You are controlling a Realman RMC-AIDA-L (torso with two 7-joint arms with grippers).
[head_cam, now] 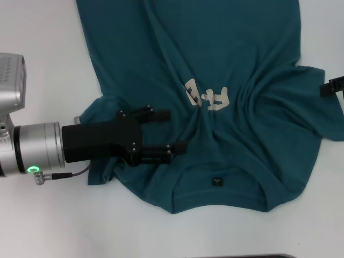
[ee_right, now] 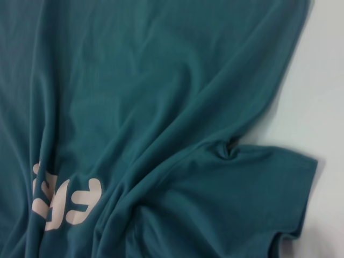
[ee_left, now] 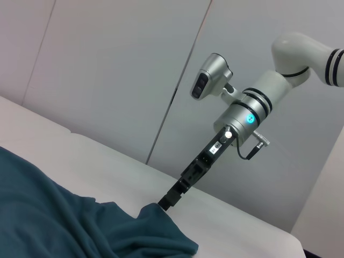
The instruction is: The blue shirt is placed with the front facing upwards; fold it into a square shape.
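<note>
Rumpled blue shirt under open-fingered black left tool.

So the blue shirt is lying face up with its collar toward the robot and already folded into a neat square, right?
Not folded: the head view shows the blue shirt spread out and wrinkled, sleeves out. It does lie face up, collar toward the robot.

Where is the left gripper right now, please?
In the head view, the left gripper hovers open over the blue shirt at the shirt's left shoulder, beside the collar.
</note>
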